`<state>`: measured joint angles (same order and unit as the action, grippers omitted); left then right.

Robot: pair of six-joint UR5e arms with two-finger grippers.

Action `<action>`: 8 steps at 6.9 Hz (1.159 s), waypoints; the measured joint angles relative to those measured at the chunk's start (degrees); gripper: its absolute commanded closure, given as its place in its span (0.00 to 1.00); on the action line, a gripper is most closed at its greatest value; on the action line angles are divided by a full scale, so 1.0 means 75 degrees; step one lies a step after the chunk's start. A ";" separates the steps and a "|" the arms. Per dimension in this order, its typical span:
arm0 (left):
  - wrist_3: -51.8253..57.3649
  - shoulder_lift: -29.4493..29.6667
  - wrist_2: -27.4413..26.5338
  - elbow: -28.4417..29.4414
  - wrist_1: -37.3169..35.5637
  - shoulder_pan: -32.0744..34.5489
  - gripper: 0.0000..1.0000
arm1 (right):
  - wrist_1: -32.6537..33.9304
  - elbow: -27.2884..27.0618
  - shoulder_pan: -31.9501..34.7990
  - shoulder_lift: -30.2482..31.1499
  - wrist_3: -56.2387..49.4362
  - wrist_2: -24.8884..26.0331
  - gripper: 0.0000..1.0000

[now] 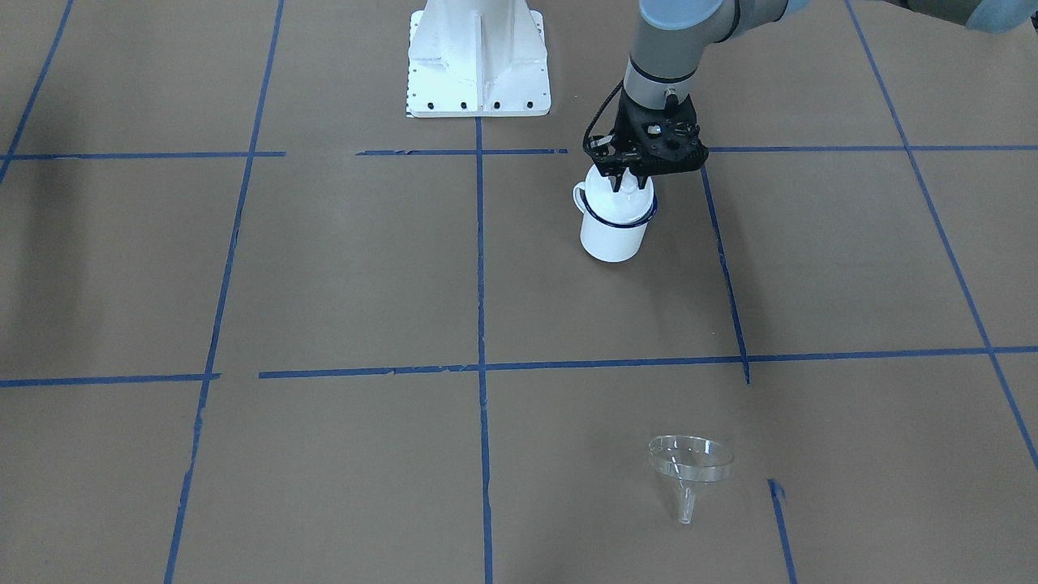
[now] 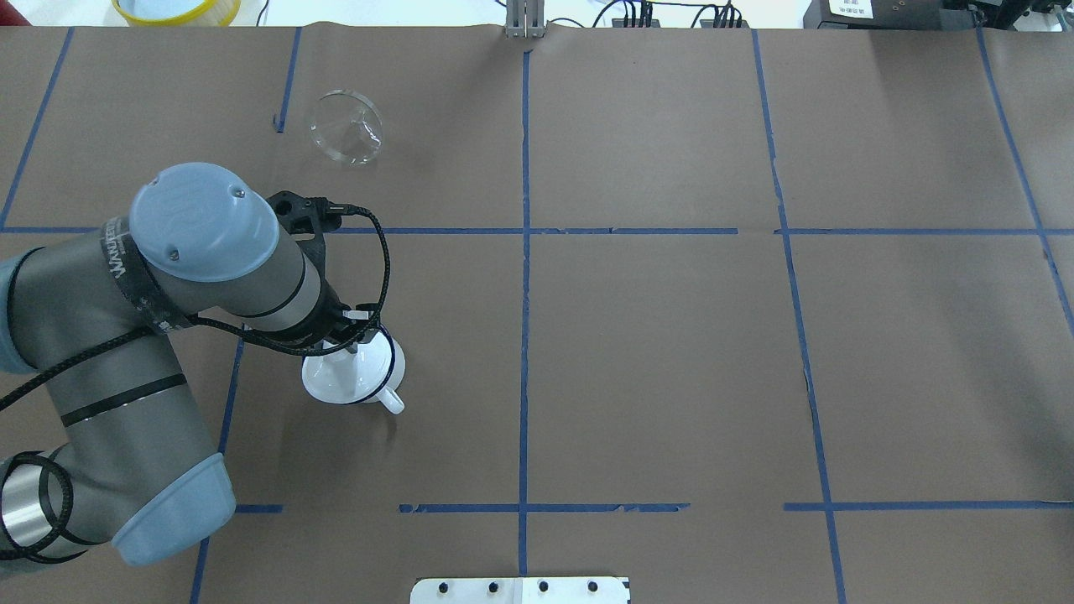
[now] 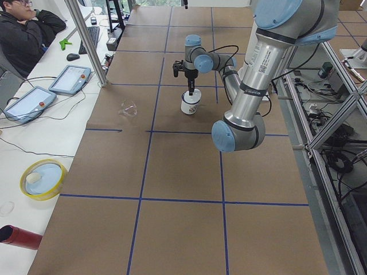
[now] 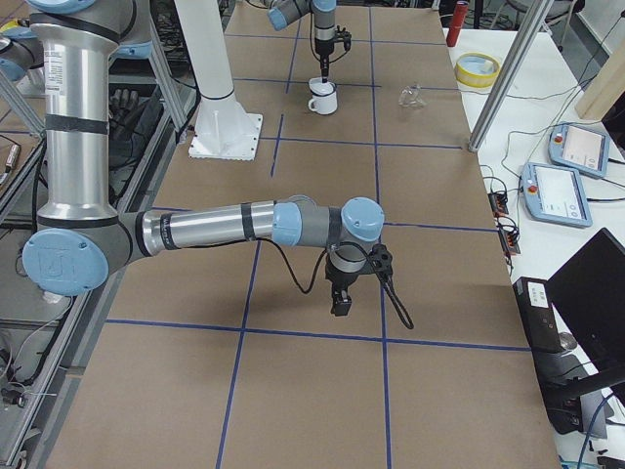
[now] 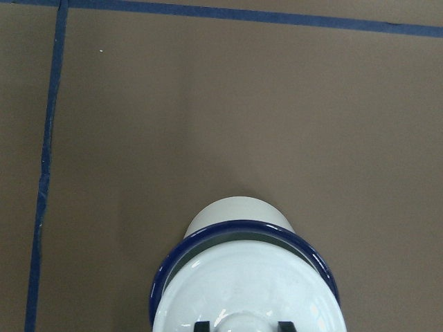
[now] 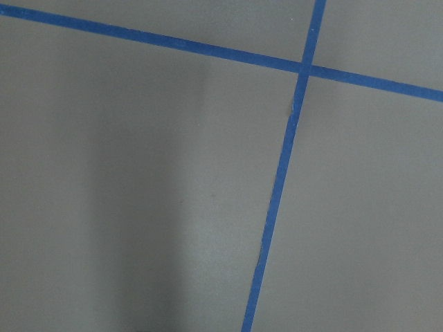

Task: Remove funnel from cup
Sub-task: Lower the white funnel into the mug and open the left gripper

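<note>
The clear funnel [image 1: 690, 462] is out of the cup [image 1: 615, 239] and lies tipped on its side on the brown bench [image 1: 324, 268]. It is well away from the cup, on the robot's left half and toward the edge farthest from the robot. Its wide mouth is raised and its short spout points toward that far edge, with nothing touching it. The cup stands upright nearer the robot's white base [image 1: 478, 57], beside one of the blue tape lines [image 1: 480, 268], with its small loop handle turned toward the middle of the bench. What looks like a white domed lid [image 5: 242, 280] is held tilted over its blue-rimmed mouth. The left gripper [image 1: 628, 182] hangs straight down over the cup. Its fingers [image 5: 202, 325] stand close on either side of a small round bump at the top of that lid, pinching it. The right gripper [image 4: 341, 298] hangs low over the other half of the bench, near a crossing of tape lines and far from both things. Only the side view shows it, so I cannot tell how its fingers are set.
</note>
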<state>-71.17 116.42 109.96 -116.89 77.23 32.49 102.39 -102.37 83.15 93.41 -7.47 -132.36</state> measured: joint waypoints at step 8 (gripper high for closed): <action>0.0119 0.0048 -0.0002 0.0060 0.0061 0.0334 1.00 | 0.0007 -0.0003 0.0000 -0.0002 0.0000 0.0000 0.00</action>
<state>-70.28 116.78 109.95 -116.44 77.68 34.99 102.45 -102.39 83.14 93.39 -7.47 -132.36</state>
